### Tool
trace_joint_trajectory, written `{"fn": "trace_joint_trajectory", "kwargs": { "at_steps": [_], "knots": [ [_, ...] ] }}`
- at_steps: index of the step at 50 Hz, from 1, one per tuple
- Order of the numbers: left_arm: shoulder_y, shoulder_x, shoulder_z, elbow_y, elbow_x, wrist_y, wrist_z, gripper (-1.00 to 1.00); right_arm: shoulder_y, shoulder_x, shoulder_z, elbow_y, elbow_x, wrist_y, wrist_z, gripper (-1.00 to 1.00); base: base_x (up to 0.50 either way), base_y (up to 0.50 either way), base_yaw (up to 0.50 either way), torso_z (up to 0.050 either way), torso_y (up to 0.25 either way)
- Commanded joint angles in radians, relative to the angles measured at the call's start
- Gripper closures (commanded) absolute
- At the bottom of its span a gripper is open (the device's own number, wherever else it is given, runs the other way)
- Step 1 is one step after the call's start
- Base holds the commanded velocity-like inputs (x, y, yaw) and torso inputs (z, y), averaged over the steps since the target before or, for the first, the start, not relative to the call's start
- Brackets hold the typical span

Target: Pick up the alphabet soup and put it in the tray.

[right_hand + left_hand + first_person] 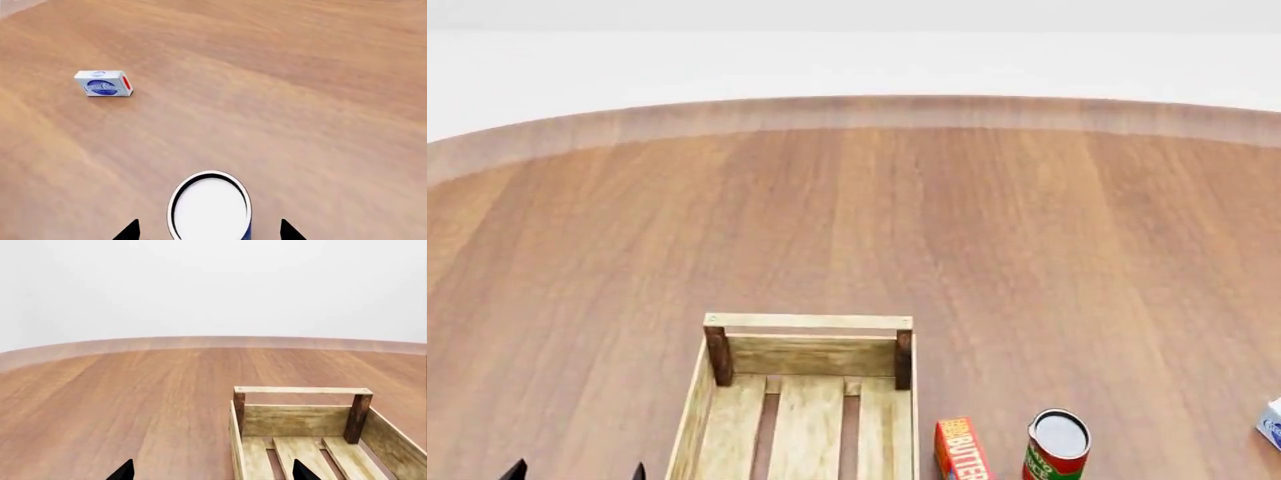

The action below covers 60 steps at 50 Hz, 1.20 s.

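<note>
The alphabet soup can [210,205] shows only in the right wrist view: a whitish top with a dark rim and a strip of blue label on its side. It stands upright on the wooden table. My right gripper [208,231] is open, with one black fingertip on each side of the can and a gap between each tip and the can. The tray [807,322] is a light-wood slatted crate with dark corner posts, at the near middle of the head view. My left gripper [212,472] is open and empty beside the tray's [301,390] left side. Its tips also show in the head view [577,472].
A red-and-green can [1056,445] and a red butter box [958,450] stand just right of the tray. A small blue-and-white box [102,83] lies on the table beyond the soup can; it also shows at the head view's right edge [1270,425]. The round table's far edge [854,110] curves across the back.
</note>
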Motion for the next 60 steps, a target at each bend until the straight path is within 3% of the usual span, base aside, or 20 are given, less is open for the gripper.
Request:
{"fn": "trace_joint_trajectory", "kwargs": {
  "at_steps": [1, 60],
  "knots": [
    [0.000, -0.004, 0.008, -0.003, -0.005, 0.000, -0.005, -1.00, 0.052, 0.026, -0.049, 0.087, -0.040, -0.011, -0.014, -1.00, 0.00, 0.00, 0.00, 0.000, 0.000],
    [-0.007, -0.026, 0.036, -0.005, -0.031, 0.001, -0.028, -1.00, 0.114, 0.064, -0.065, 0.308, -0.064, -0.088, -0.050, -1.00, 0.00, 0.00, 0.00, 0.000, 0.000]
  ]
}}
